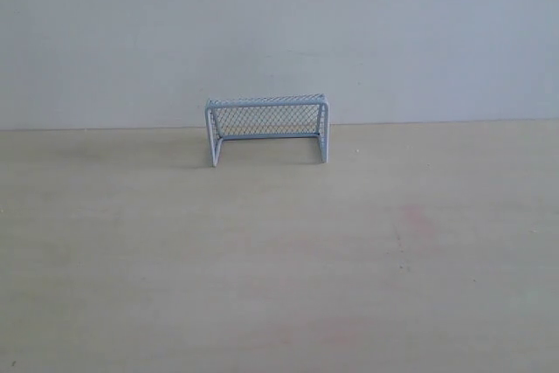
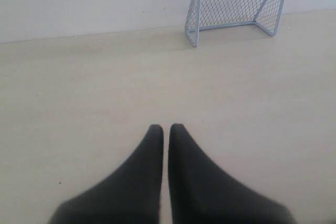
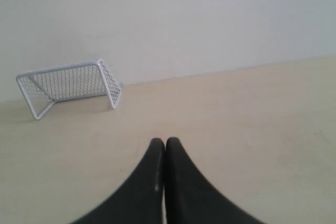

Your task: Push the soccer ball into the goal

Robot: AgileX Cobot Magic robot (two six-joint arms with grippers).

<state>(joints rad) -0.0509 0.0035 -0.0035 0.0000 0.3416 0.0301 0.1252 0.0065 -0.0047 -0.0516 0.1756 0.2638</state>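
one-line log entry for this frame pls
goal: upright by wall, net empty | soccer ball: not in view | left claw: shut, holding nothing | right claw: shut, holding nothing | push: not begun

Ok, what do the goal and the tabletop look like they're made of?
The goal: thin pale blue-white tubes with a smooth painted look, metal or plastic, hard to tell which. Its netting is a fine dark diamond mesh, cord or wire. The tabletop: a pale, matte surface with faint grain streaks, so wood or a wood-look laminate.
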